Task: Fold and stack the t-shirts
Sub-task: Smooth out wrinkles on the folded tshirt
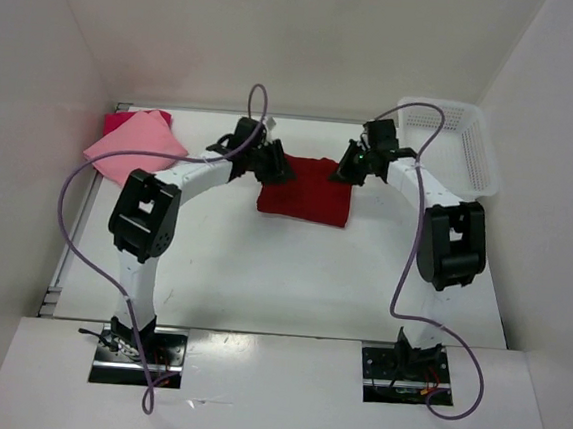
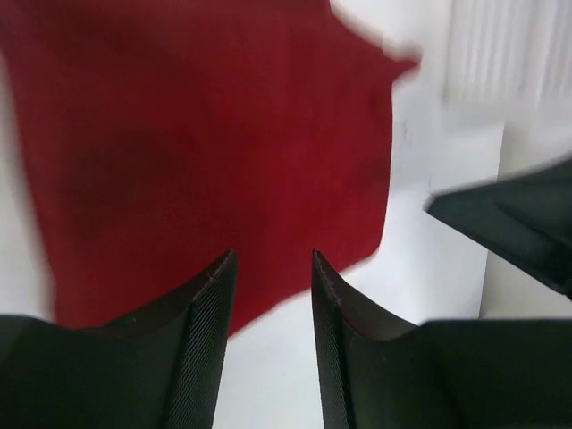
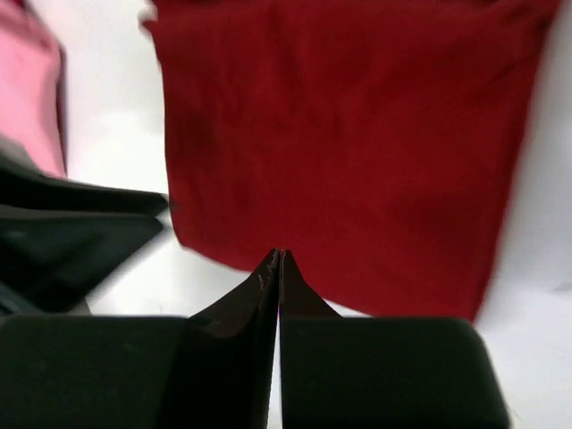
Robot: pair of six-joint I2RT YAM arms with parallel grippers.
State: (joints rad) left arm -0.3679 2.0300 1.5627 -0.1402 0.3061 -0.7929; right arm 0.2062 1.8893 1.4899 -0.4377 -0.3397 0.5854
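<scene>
The dark crimson t-shirt [image 1: 307, 189] lies folded flat on the white table at the middle back; it fills the left wrist view [image 2: 206, 143] and the right wrist view [image 3: 349, 134]. The light pink t-shirt [image 1: 135, 144] lies folded at the back left on the magenta-red t-shirt [image 1: 119, 120], of which only an edge shows. My left gripper [image 1: 271, 163] is open and empty above the crimson shirt's left edge [image 2: 271, 259]. My right gripper [image 1: 351, 165] is shut and empty above its right edge [image 3: 281, 255].
A white lattice basket [image 1: 453, 144] stands at the back right. White walls close in the table on the left, back and right. Purple cables hang along both arms.
</scene>
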